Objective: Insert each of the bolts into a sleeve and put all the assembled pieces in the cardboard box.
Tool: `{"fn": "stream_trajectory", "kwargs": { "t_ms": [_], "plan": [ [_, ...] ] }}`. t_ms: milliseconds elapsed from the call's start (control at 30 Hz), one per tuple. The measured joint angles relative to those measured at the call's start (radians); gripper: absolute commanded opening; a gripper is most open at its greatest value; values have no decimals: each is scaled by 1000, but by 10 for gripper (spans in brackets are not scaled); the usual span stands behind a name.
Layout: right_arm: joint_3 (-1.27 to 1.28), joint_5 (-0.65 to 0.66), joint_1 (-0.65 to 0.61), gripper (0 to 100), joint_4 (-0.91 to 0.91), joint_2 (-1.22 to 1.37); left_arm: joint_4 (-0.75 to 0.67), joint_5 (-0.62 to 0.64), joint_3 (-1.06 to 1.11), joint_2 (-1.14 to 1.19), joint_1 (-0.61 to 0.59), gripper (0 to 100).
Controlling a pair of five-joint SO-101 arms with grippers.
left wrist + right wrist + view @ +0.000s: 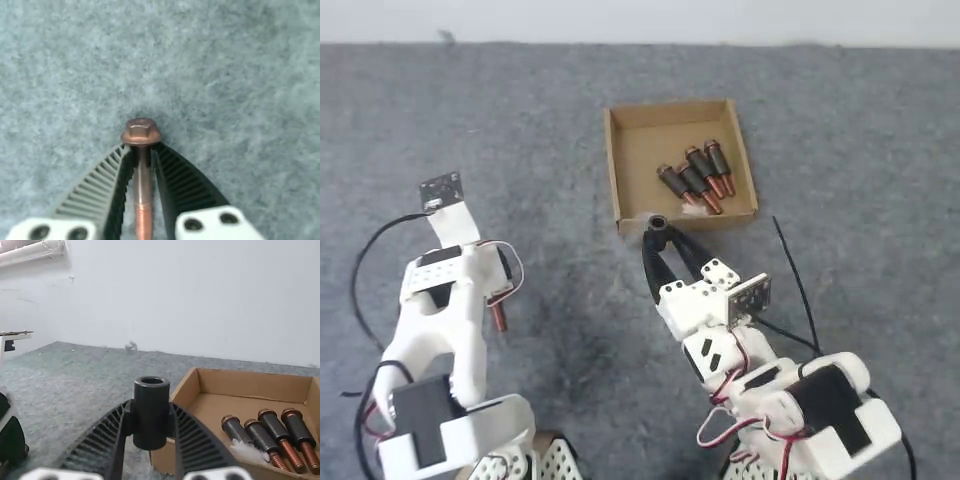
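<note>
My left gripper (142, 150) is shut on a copper bolt (141, 165), hex head outward, over grey carpet; in the high view that bolt (499, 318) hangs at the left arm's tip. My right gripper (150, 415) is shut on a black sleeve (150, 410), held upright with its bore open upward. From above, the sleeve (657, 223) sits just in front of the cardboard box (620, 170). The box (245, 385) holds several assembled bolt-and-sleeve pieces (695, 178), lying side by side (270, 432).
Grey carpet (560, 150) covers the table, with a white wall along its far edge. A black cable (795, 275) runs beside the right arm. Open carpet lies between the two arms.
</note>
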Motion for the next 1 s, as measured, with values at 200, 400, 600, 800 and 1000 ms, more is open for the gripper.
{"fn": "stream_trajectory", "kwargs": {
  "t_ms": [200, 400, 600, 800, 1000],
  "plan": [
    [0, 0, -12, 6, 0, 8, 0, -2, 0, 0, 40, 12],
    [0, 0, -18, 6, 0, 8, 0, 0, -68, 0, 158, 12],
    [0, 0, -18, 6, 0, 8, 0, 3, -198, 2, 272, 12],
    [0, 0, -18, 6, 0, 8, -126, 0, -229, 2, 384, 12],
    [0, 0, -18, 6, 0, 8, -488, 3, -173, 2, 397, 12]
  ]
}}
